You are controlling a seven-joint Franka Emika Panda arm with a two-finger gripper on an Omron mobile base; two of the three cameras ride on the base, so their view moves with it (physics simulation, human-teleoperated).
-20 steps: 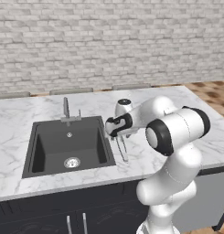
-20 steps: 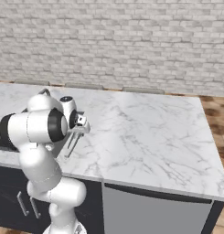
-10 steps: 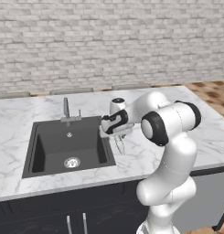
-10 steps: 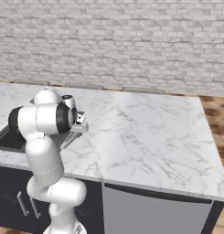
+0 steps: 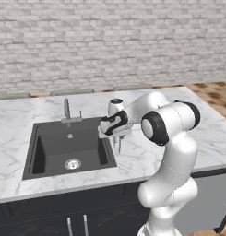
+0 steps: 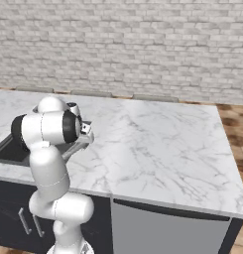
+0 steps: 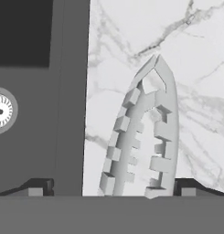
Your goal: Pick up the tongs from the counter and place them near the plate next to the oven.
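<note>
One white marble counter (image 5: 188, 124) with grey veins carries the black sink (image 5: 68, 147), and the arm has swung left from a second ago to hang over the strip beside the basin, ready to grasp. The gripper (image 7: 111, 188), spread wide, straddles the slim, ridged, silvery tongs (image 7: 143, 137), pushed toward the sink.

counter (image 6: 157, 149): white marble | tongs (image 7: 143, 137) lying beside sink (image 5: 68, 147)

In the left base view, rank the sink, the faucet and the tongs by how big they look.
1. Sink, by far the largest.
2. Faucet.
3. Tongs, mostly hidden under the gripper, so their rank against the faucet is unsure.
</note>
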